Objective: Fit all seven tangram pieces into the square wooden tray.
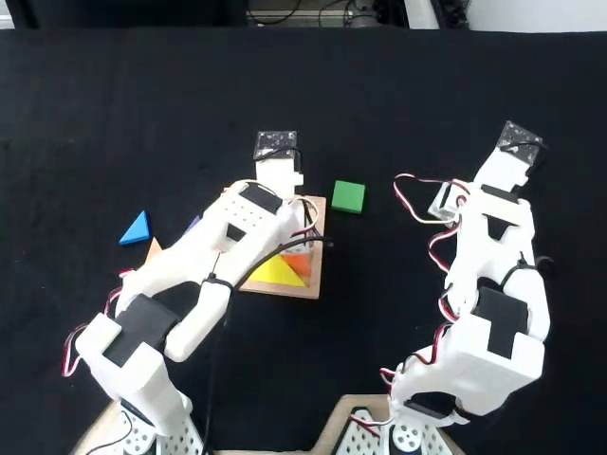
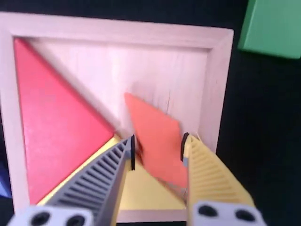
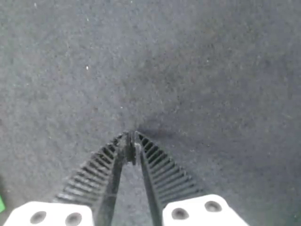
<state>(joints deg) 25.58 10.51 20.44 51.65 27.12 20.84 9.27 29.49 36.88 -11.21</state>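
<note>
One tray (image 2: 117, 35) sits mid-table holding three pieces: a red triangle (image 2: 51, 117), a yellow triangle (image 2: 141, 197) and an orange slanted piece (image 2: 155, 127). The left gripper (image 2: 158, 149) is partly open and grips that orange piece by its two sides. Outside the tray lie one green square (image 1: 348, 196) just to its right, and to its left one blue triangle (image 1: 137, 229), one pale orange triangle (image 1: 153, 250) and a bluish piece (image 1: 195, 224) half hidden by the arm. The right gripper (image 3: 130, 143) is closed and empty, far right. A black cloth (image 1: 142, 114) covers the table; cables run along its far edge.

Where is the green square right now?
In the high view the green square lies on the black table, just outside the wooden tray's far corner, between the tray and the right arm.
</note>
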